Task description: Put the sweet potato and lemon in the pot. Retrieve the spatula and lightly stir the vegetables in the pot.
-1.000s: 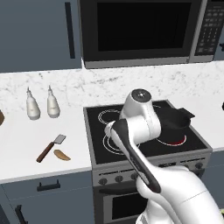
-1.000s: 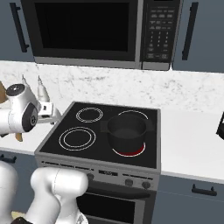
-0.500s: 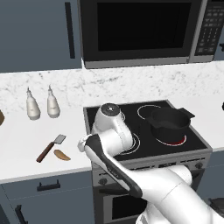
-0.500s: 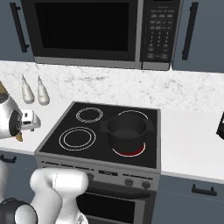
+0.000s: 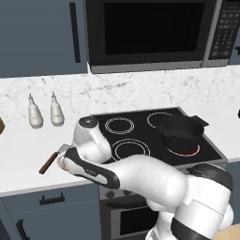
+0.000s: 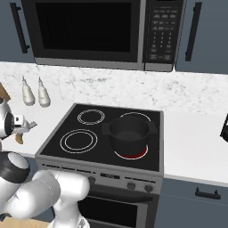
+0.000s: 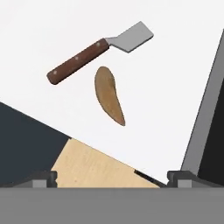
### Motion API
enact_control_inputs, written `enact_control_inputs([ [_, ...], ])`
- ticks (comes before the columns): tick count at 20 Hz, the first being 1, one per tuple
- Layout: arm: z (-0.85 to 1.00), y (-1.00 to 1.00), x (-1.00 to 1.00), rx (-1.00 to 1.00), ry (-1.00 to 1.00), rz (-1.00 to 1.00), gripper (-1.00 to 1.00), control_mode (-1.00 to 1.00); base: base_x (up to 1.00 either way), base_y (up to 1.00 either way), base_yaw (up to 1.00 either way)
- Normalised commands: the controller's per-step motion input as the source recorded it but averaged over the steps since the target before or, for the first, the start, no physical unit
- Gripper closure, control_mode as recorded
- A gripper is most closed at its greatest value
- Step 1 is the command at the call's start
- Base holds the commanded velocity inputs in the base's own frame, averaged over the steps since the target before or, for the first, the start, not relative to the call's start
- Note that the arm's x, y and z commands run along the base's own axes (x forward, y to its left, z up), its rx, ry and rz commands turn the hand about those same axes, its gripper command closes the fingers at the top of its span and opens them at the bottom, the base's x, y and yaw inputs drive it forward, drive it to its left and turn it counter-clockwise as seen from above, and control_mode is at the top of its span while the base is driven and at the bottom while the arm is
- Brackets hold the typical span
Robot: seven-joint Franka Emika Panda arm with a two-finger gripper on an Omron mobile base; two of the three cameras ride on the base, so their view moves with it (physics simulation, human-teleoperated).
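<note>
1. Claw: jaws spread wide, empty, above the white surface.
2. Sweet potato: directly ahead of claw, long axis roughly along its view (spatula just beyond).

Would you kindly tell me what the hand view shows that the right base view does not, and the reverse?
Hand view: the sweet potato lying on the white counter beside the whole spatula, apart from it, and the open gripper above them. Right base view: the pot on the glowing burner, the microwave and two bottles. Both: the counter and the stove's edge.
</note>
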Motion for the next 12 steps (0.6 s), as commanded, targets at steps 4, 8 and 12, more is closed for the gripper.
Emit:
enact_control_inputs([
  [4,-0.25,0.62,0.4,-0.06,0.07,0.0,-1.0,-1.0,0.0,0.0,0.0],
  [8,-0.42,0.48,0.32,-0.13,0.03,-0.01,-1.0,-1.0,0.0,0.0,0.0],
  [12,-0.44,0.26,0.28,-0.17,0.0,-0.03,-1.0,-1.0,0.0,0.0,0.0],
])
